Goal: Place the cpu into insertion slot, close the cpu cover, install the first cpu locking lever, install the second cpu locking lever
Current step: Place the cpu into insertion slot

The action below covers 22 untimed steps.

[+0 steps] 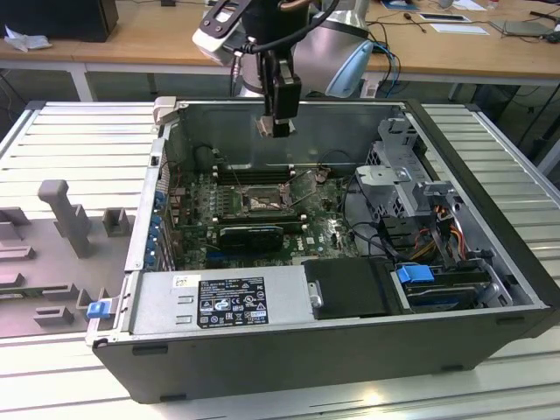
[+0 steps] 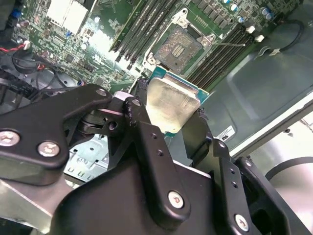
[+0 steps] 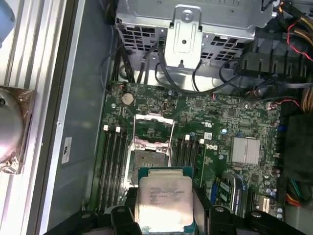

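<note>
Ribbed metal panels make up the counter (image 1: pixel 79 140), with wooden desks (image 1: pixel 131 35) behind it and one open computer case (image 1: pixel 367 346) lying on its side in the middle. One robot arm (image 1: pixel 289 26) reaches down over the far wall of the case.

The jaws are closed on the cpu (image 2: pixel 171 100), one black finger (image 2: pixel 139 117) on each of two opposite edges. There is one chip, held in the air above the green board (image 3: pixel 215 112) and touching nothing else. It is square, so it has no long axis. Its silver face is turned toward both wrist cameras, and its green rim shows around that face (image 3: pixel 164 196). In the first wrist view its edges run roughly in line with those of the socket below.

One insertion slot (image 3: pixel 148 159) sits on the board, bare, its tan pin field uncovered (image 2: pixel 178 47). In the exterior view it lies below the jaws, nearer the camera (image 1: pixel 262 203). One cpu cover (image 3: pixel 154 128) is swung open and lies just beside the slot, joined along one edge, with green board showing through its cut-out.

Long black memory slots (image 3: pixel 115 161) flank the socket on two sides. One silver finned block (image 3: pixel 245 149) and one coin battery (image 3: pixel 128 98) sit elsewhere on the board
</note>
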Available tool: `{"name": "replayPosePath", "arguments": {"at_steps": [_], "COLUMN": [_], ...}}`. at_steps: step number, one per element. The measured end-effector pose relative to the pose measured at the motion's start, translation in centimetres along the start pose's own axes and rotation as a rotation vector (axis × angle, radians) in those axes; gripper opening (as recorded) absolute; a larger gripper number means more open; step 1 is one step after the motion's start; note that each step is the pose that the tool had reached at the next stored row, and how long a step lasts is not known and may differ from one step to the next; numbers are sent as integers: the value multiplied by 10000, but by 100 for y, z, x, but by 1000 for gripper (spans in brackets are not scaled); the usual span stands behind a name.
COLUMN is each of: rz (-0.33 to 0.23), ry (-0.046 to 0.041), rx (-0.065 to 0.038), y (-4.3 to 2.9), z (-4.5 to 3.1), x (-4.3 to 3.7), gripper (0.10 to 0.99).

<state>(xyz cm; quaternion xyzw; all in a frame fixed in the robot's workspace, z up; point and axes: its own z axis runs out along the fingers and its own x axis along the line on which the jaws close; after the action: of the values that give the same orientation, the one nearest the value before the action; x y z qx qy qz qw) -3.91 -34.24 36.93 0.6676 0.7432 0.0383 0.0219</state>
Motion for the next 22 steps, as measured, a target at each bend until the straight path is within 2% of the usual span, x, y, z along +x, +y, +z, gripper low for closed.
{"name": "replayPosePath", "arguments": {"at_steps": [12,22], "rz": [937,1999], "ry": [-81,-173], "rx": [-18,-37], "y": [0,-1], "z": [3,9], "x": [0,0], "gripper": [529,529]}}
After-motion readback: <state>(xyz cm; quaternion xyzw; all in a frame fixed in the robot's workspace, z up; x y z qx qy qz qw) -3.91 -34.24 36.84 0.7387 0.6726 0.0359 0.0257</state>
